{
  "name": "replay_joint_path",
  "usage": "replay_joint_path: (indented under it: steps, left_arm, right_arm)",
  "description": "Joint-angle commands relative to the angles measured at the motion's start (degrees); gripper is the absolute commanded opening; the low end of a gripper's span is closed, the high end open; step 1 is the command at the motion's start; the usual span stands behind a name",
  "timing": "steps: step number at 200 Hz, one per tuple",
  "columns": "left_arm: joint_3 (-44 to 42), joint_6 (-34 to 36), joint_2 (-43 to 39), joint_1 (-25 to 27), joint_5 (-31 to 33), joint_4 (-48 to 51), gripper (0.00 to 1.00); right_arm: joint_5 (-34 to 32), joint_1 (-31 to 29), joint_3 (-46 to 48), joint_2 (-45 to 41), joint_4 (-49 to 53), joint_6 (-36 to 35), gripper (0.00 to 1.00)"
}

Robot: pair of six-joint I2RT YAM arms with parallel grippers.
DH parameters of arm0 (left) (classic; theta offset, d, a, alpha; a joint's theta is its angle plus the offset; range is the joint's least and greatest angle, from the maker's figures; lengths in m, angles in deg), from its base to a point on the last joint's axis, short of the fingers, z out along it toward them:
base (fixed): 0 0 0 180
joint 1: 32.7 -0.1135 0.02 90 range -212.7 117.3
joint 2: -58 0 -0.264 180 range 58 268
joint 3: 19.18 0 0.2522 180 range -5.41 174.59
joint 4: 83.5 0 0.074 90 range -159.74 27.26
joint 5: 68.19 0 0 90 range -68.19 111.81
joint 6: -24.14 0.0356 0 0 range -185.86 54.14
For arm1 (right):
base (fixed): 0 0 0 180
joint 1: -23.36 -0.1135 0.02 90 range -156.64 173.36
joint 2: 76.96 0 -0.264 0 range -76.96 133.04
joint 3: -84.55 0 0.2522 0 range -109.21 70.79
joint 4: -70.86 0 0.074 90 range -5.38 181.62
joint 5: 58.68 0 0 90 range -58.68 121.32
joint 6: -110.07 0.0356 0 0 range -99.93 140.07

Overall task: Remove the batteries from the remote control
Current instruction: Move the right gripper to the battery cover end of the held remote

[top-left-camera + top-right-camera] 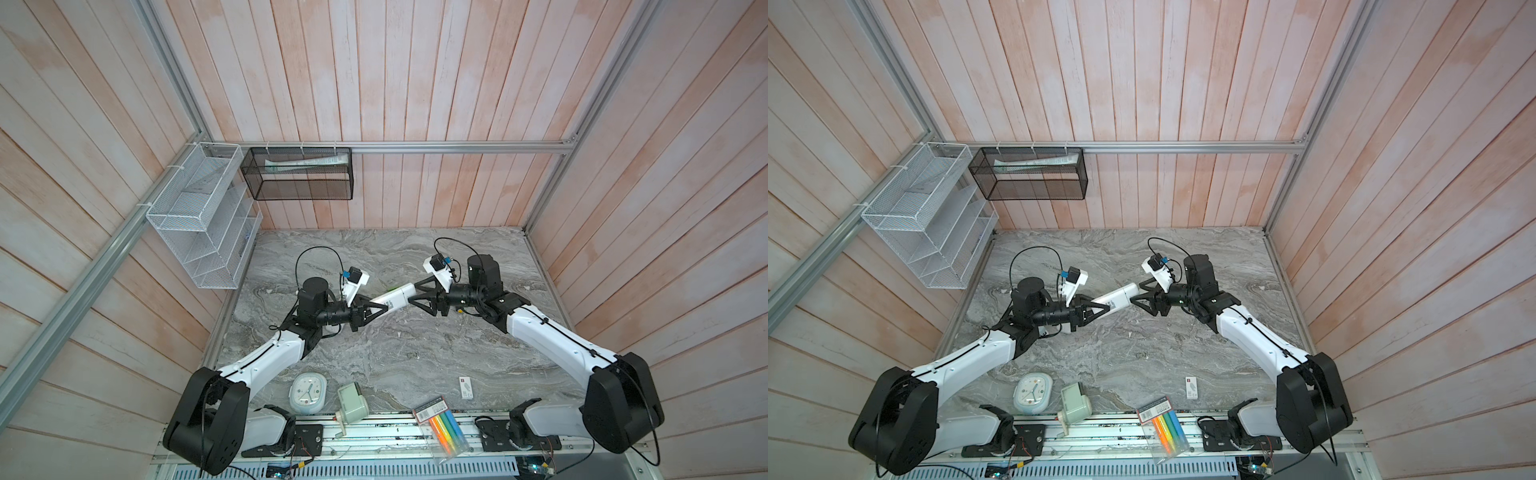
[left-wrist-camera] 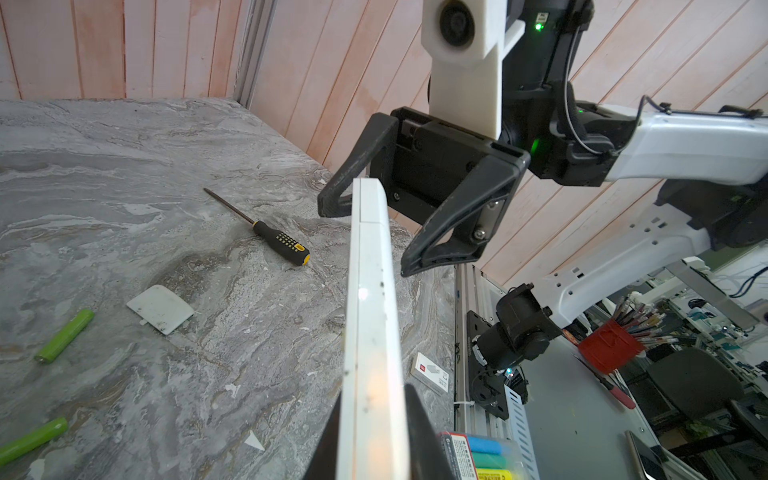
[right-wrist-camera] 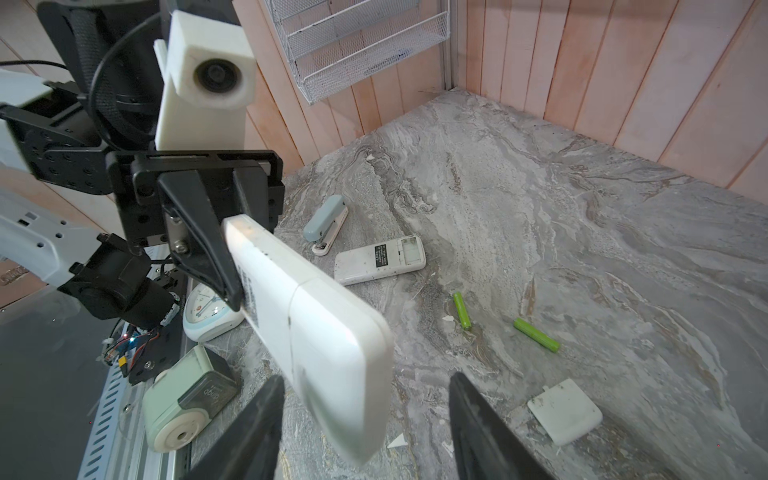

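Observation:
A white remote control (image 1: 395, 297) (image 3: 307, 316) hangs above the middle of the table, its back cover closed. My left gripper (image 1: 379, 309) (image 2: 374, 440) is shut on one end of it. My right gripper (image 1: 415, 296) (image 3: 365, 415) stands open around the other end, and the remote sits nearer one finger with a wide gap to the other. Two lime green batteries (image 3: 462, 310) (image 3: 536, 334) lie loose on the table, also seen in the left wrist view (image 2: 64, 336) (image 2: 33, 440). A second remote (image 3: 380, 259) lies flat with its battery bay open and empty.
A white battery cover (image 3: 565, 411) lies near the batteries, a screwdriver (image 2: 270, 235) further off, and a stapler (image 3: 326, 224) by the second remote. Along the front edge are a clock (image 1: 309, 392), pencil sharpener (image 1: 353, 401), highlighter packet (image 1: 442, 428) and small box (image 1: 466, 388).

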Motion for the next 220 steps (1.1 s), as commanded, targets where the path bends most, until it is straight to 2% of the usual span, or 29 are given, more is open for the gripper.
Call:
replay_joint_path:
  steps: [1,43,108,127,163,220]
  left_arm:
    - [-1.4,2.55,-0.76,0.0,-2.5,-2.37,0.1]
    - [-1.9,3.53,-0.98,0.0,-4.49,-4.41,0.1]
    - [-1.79,1.3,-0.66,-0.02,-5.69,-6.72,0.1]
    - [-1.86,1.44,-0.67,-0.07,-5.92,-6.74,0.1]
    - [-1.98,1.41,-0.67,-0.08,-6.86,-6.91,0.1]
    - [-2.02,-0.02,-0.33,-0.09,-7.53,-8.35,0.1]
  right_arm:
    - [4.8,-0.26,-2.45,1.26,1.17,-1.74,0.63]
    - [7.82,-0.26,-4.17,3.37,4.29,-3.63,0.59]
    - [9.32,-0.21,-5.11,5.53,6.3,-4.13,0.57]
    - [9.14,0.04,-5.2,5.79,6.45,-4.22,0.49]
    - [9.58,1.91,-5.23,6.23,6.33,-3.23,0.43]
    - [10.93,2.73,-5.52,7.56,5.12,-1.7,0.41]
